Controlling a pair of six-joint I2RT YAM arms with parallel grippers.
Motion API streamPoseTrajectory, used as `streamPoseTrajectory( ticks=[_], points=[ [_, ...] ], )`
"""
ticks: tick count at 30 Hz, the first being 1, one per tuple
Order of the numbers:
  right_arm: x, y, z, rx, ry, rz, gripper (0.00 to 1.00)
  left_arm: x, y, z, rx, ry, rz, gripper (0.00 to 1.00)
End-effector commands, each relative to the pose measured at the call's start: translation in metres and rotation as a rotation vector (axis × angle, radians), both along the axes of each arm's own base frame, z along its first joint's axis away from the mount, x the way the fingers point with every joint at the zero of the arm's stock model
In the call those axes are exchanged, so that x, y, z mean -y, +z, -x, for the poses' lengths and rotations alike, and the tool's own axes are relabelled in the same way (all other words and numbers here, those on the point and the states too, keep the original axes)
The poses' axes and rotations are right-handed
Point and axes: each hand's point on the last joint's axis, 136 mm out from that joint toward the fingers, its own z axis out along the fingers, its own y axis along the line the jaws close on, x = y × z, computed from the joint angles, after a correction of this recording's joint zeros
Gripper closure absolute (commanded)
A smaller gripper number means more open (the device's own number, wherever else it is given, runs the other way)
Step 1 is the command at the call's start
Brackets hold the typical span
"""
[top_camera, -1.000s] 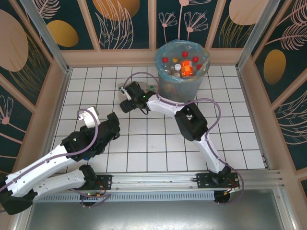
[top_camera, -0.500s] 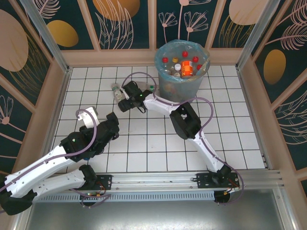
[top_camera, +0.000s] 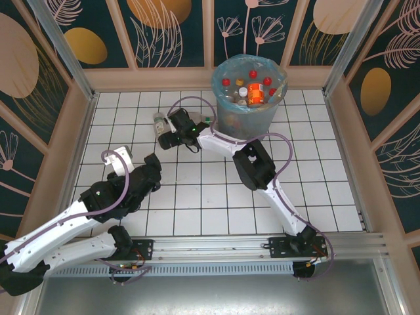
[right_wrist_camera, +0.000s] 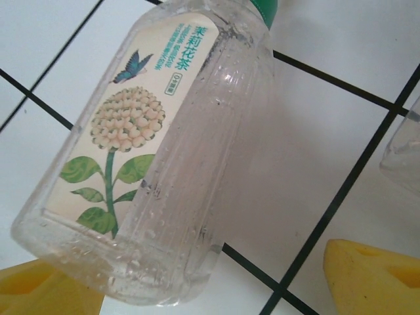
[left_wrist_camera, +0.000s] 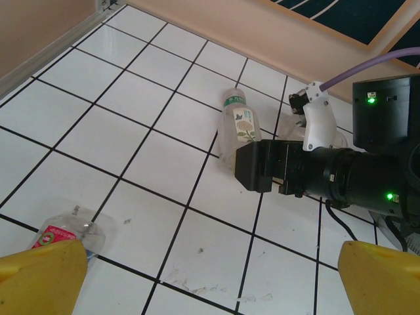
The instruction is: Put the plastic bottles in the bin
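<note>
A clear bottle [right_wrist_camera: 151, 151] with a green cap and a white flower label lies on the tiles; it also shows in the left wrist view [left_wrist_camera: 239, 125] and from above [top_camera: 159, 122]. My right gripper [right_wrist_camera: 216, 289] is open, its yellow fingertips [right_wrist_camera: 374, 275] on either side of the bottle's base, the left one touching or nearly touching it. From above, the right gripper [top_camera: 165, 138] sits just in front of that bottle. My left gripper [left_wrist_camera: 210, 282] is open over bare tiles, with a crushed red-labelled bottle [left_wrist_camera: 65, 233] beside its left finger. The bin [top_camera: 220, 111] stands at the back and holds several bottles.
Another clear bottle [top_camera: 207, 121] lies by the bin's left side, and its edge shows at the right of the right wrist view [right_wrist_camera: 403, 151]. The right arm's black wrist [left_wrist_camera: 341, 180] crosses the left wrist view. Wooden walls ring the tiled floor.
The right gripper has moved left and farther back, up to the green-capped bottle, and its jaws have widened slightly. The left arm has shifted only a little.
</note>
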Motion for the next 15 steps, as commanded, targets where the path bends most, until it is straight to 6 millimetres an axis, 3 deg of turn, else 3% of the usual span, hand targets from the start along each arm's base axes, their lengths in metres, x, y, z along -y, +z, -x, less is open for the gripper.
streamPoseTrajectory(
  ticks=[1,15],
  points=[
    [-0.015,0.011,0.000,0.006,-0.006,-0.075,0.15,-0.009,0.009,0.001,0.024,0.020,-0.020,0.02],
    [-0.023,0.024,-0.003,0.074,-0.078,-0.128,0.13,-0.014,0.010,0.003,0.035,0.026,-0.009,0.02]
  ],
)
